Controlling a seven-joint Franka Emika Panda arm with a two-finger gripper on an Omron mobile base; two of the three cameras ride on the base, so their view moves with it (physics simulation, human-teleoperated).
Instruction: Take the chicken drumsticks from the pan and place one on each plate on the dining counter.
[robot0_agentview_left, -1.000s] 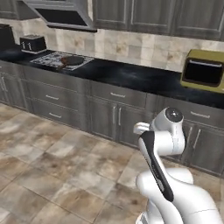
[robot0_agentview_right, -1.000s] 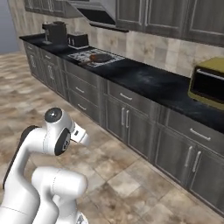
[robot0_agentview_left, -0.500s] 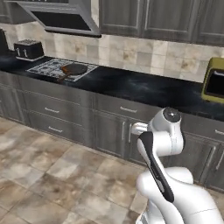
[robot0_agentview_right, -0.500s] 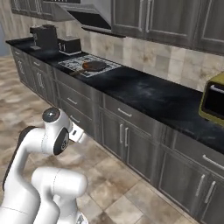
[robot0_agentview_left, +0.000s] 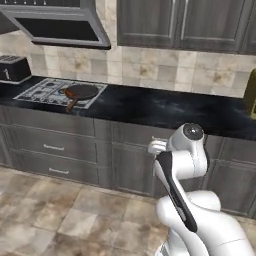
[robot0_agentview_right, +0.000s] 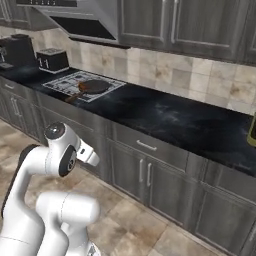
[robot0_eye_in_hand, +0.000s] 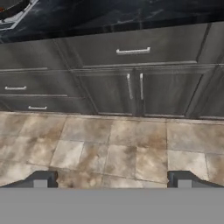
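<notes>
We are holding our gripper (robot0_eye_in_hand: 112, 180) wide open and empty over the floor tiles (robot0_eye_in_hand: 131, 153), facing grey cabinets (robot0_eye_in_hand: 131, 87), the pan (robot0_agentview_left: 80, 92) sitting on the stove (robot0_agentview_left: 50, 91).

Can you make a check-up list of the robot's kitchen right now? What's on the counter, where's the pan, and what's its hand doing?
Surface: black wall counter, mostly bare.
Job's things: pan sits on the stove, handle toward the counter edge; what lies in it is too small to tell.
Clutter: toaster beside the stove; a yellow-green appliance at the counter's far end.
Grippers: gripper open, holding nothing, facing floor and cabinets.
Cables: nothing seen.
Surroundings: grey cabinets, range hood, tiled floor.
</notes>
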